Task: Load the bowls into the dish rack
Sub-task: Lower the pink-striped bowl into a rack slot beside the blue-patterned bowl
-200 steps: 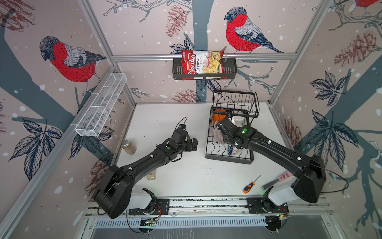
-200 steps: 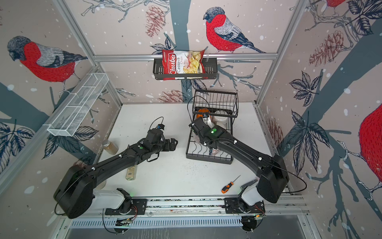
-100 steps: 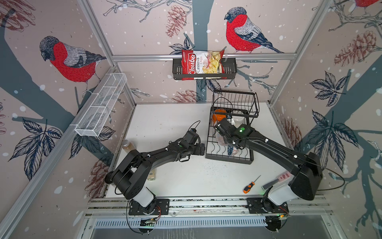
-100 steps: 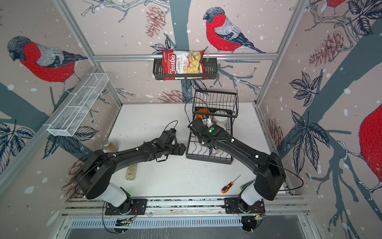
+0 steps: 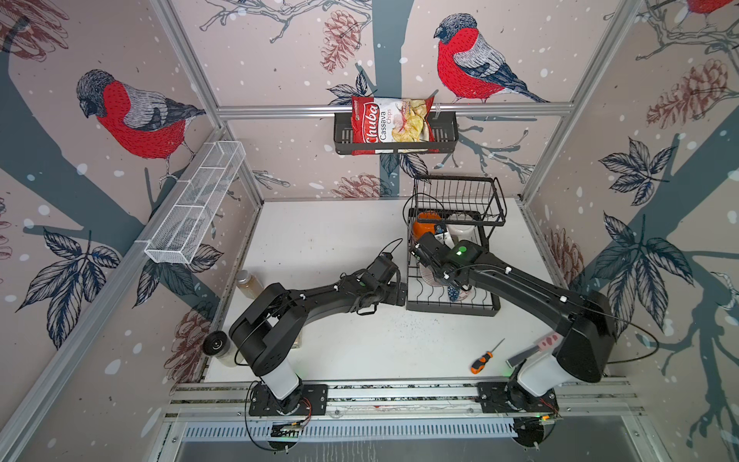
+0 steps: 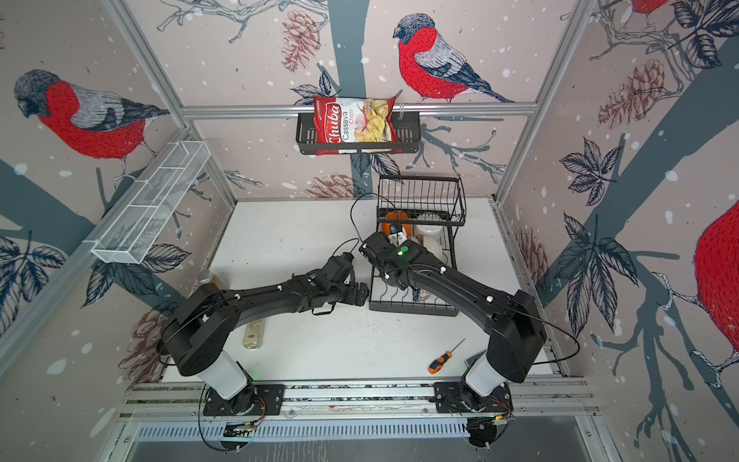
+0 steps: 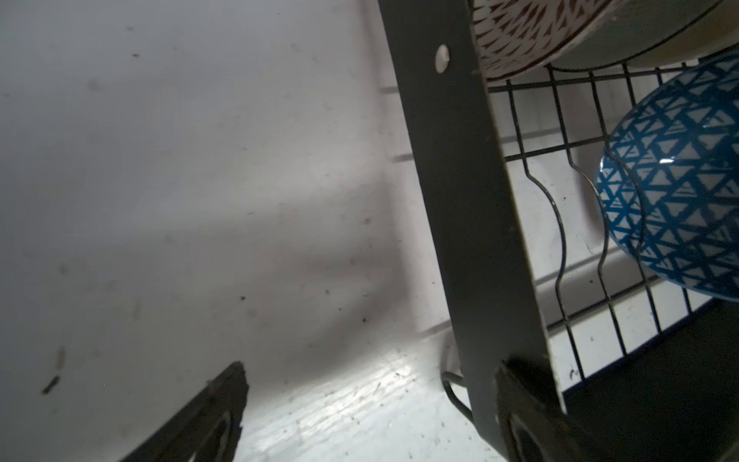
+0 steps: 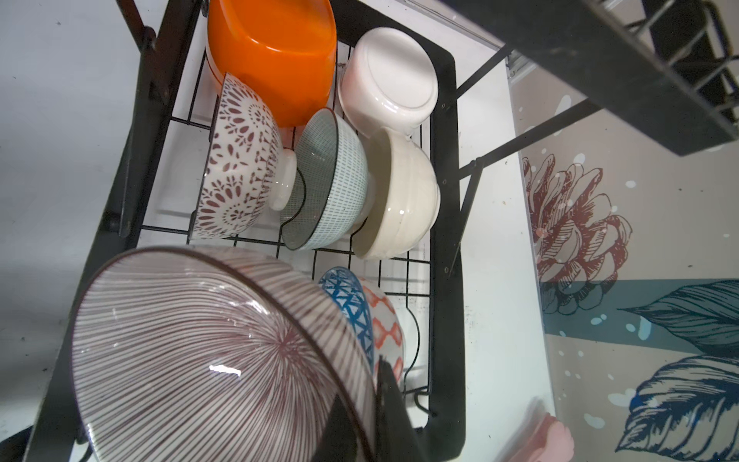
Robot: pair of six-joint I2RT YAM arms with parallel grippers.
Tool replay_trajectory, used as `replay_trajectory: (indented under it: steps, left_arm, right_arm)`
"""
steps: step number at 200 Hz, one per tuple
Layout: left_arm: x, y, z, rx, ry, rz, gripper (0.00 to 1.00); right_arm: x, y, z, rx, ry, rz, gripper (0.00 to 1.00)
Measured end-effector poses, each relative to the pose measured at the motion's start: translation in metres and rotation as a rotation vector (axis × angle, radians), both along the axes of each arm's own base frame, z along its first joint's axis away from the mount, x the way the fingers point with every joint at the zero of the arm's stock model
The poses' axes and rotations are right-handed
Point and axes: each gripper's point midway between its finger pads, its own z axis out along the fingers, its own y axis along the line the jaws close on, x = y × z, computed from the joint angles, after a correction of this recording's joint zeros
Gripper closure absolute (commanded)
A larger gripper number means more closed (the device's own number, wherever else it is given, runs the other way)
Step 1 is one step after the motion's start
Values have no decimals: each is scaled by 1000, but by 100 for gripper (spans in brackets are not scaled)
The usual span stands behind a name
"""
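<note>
Item: striped bowl (image 8: 200,352), tilted on edge over the lower tier of the dish rack (image 8: 444,200), its rim pinched by the right gripper (image 8: 372,412). We count seven more bowls (image 8: 336,180) in that tier, the orange bowl (image 8: 276,52) farthest from the gripper. Left gripper (image 7: 378,372): jaws spread wide, low over the table (image 5: 320,240) at the rack's side bar.
</note>
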Motion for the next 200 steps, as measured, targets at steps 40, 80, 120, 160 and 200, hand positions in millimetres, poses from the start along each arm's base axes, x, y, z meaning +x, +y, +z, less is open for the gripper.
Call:
replay_trajectory:
  steps: [40, 80, 120, 160, 200]
  left_arm:
    - [-5, -17, -2, -11, 13, -41, 5]
    - [-6, -23, -3, -21, 26, -58, 5]
    - [-7, -24, -3, -20, 24, -65, 5]
    - [-8, -23, 2, -33, 18, -69, 5]
    - [-9, -18, 15, -64, -11, -65, 4]
  right_arm:
    - [-6, -11, -4, -59, 17, -47, 100]
    - [-15, -28, -11, -135, 40, -114, 100]
    - [-23, -37, -18, -202, 55, -143, 100]
    - [-24, -42, -27, -255, 65, -157, 100]
    - [-24, -44, -38, -305, 79, -160, 100]
